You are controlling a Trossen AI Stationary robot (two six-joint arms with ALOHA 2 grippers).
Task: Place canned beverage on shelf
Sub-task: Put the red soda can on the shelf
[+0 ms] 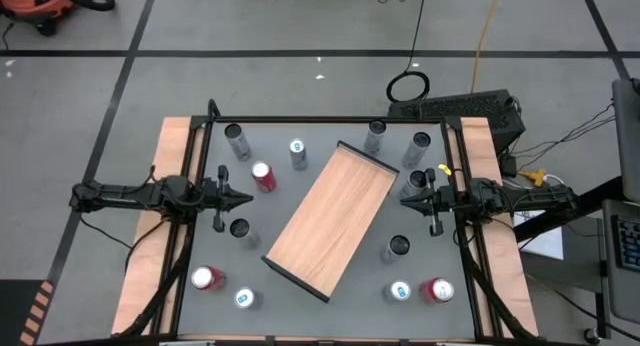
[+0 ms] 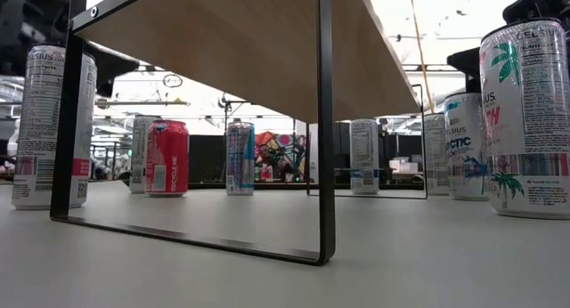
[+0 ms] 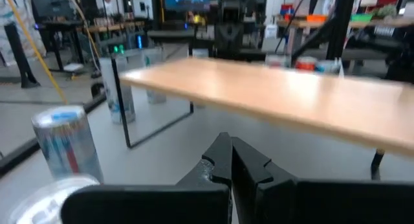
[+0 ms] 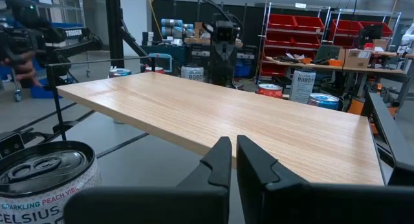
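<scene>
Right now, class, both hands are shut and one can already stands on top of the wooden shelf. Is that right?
Not quite. Both the left hand and right hand are shut, but the shelf top is bare in the high view; every can stands on the table.

Even bright overhead light; blurred left wrist view.
</scene>
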